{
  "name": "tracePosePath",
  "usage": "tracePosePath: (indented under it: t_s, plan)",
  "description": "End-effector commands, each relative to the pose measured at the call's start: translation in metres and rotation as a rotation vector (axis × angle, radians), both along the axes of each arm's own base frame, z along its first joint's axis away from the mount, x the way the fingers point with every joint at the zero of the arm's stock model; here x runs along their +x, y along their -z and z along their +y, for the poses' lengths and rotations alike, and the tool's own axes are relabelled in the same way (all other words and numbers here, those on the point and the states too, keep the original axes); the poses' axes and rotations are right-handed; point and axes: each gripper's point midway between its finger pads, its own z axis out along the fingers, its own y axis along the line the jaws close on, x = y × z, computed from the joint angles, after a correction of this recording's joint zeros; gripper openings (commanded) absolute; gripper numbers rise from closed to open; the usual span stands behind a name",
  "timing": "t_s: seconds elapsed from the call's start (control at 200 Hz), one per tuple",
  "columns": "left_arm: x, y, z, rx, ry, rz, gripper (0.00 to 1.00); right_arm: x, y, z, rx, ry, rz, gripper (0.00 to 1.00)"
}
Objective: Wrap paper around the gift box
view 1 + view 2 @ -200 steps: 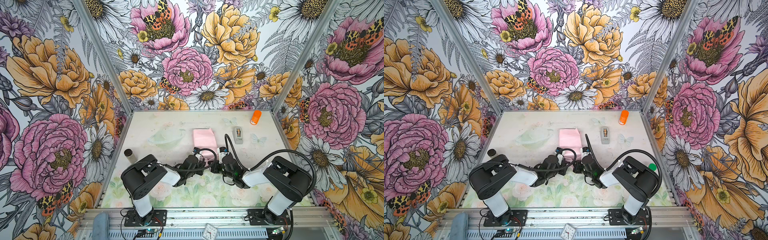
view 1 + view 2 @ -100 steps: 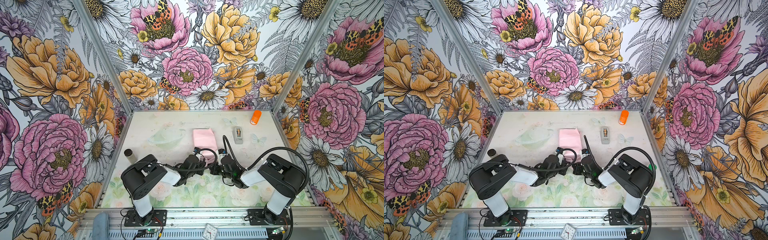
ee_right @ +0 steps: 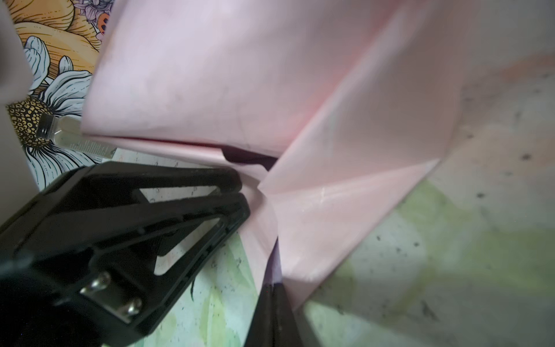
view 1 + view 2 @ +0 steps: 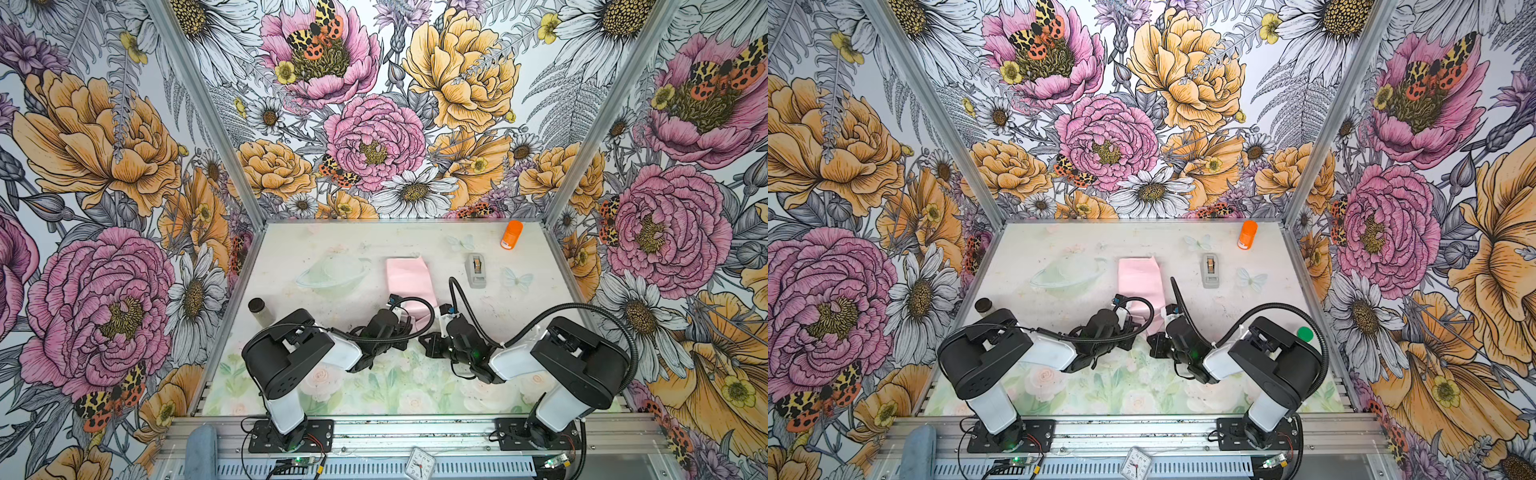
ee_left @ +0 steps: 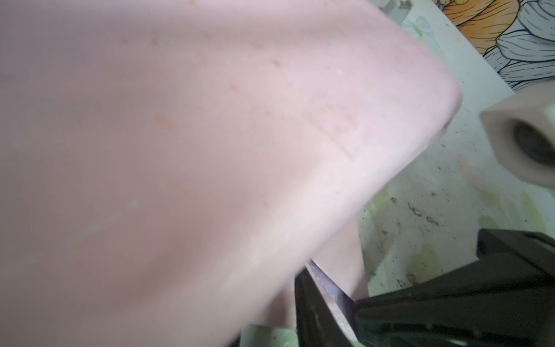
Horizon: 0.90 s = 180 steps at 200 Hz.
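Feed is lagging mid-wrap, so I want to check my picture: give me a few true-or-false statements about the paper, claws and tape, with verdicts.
1. The paper shows its pink face up. True.
2. The tape dispenser sits on the paper. False: it stands on the table, apart from the paper.
3. The right claw is shut on a paper edge. True.
4. The left claw is wide open, clear of the paper. False: it pinches a fold.
5. The orange bottle lies at the back right. True.
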Motion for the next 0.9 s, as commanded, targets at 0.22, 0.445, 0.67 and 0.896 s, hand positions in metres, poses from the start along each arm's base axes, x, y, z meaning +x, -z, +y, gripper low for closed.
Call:
tracePosePath:
  t_s: [0.22,0.445,0.67,0.896]
  plan:
    - [-0.013,-0.069,-0.004,-0.066,0.040,-0.140,0.43,0.002,-0.067,-0.019,-0.023,-0.008,-0.096,0.22]
    - [-0.017,-0.121,0.019,0.018,0.047,-0.281,0.63,0.019,-0.087,-0.063,-0.081,0.052,-0.066,0.35]
    - [-0.022,-0.120,0.039,0.156,0.120,-0.298,0.64,0.043,-0.072,-0.084,-0.107,0.067,0.009,0.41]
    - [-0.028,-0.100,0.050,0.185,0.141,-0.282,0.65,0.033,-0.046,-0.054,-0.023,-0.001,0.107,0.37]
